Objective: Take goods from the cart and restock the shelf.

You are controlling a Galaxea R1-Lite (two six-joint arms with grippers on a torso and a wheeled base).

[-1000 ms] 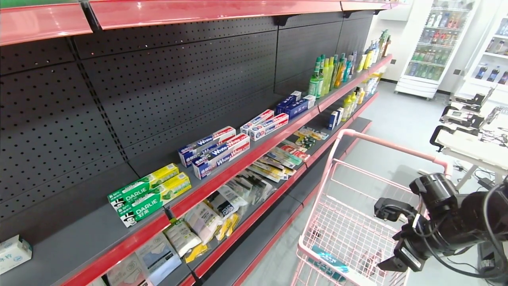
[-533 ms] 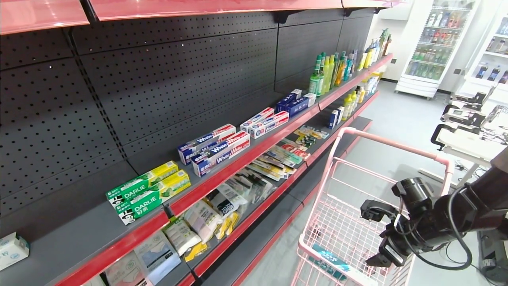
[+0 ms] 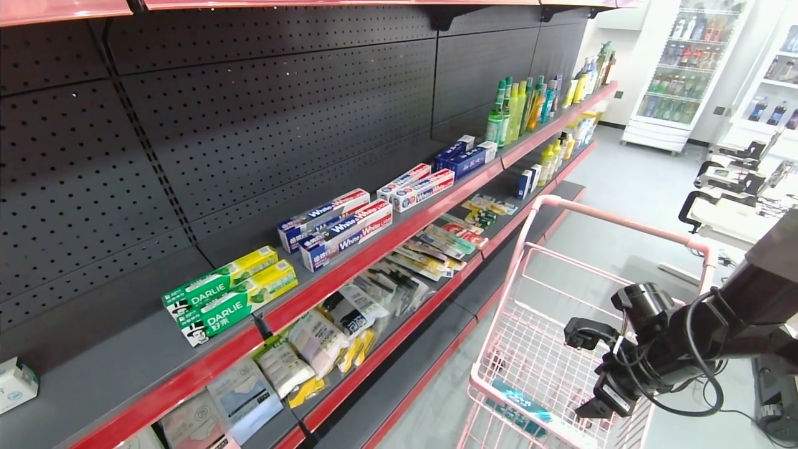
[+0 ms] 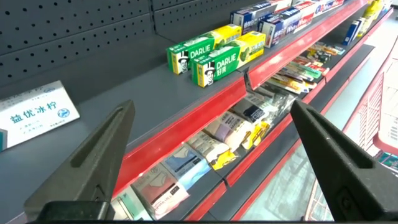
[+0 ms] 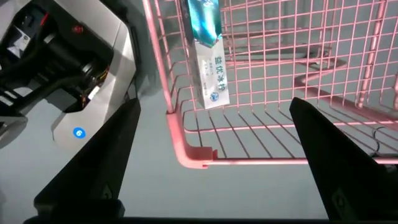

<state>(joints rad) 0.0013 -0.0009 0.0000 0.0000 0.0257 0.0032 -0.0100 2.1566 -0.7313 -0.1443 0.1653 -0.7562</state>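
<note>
Head camera first: our right end effector [image 3: 592,405] hangs over the near rim of the pink cart [image 3: 617,227], and a teal toothpaste box [image 3: 520,402] lies on the wire floor near that corner. We judge the step in hand is the reach for that box. The shelf [image 3: 386,246] has bare room beside the green toothpaste boxes [image 3: 230,293], which looks a fair target.

Left wrist camera: our left end effector [image 4: 211,106] faces the shelf with its fingers spread wide and nothing between them. A white box [image 4: 37,115] lies well apart from the green boxes, so we should keep that arm clear of both.

Right wrist camera: the right end effector's fingers stand wide apart and empty, framing the cart's corner with the teal box just beyond the rim. To do this well, we should clear the rim before descending and turn the wrist so the fingers close across the box's narrow width. We should also come down gently, so that a fingertip does not catch in the wire.
</note>
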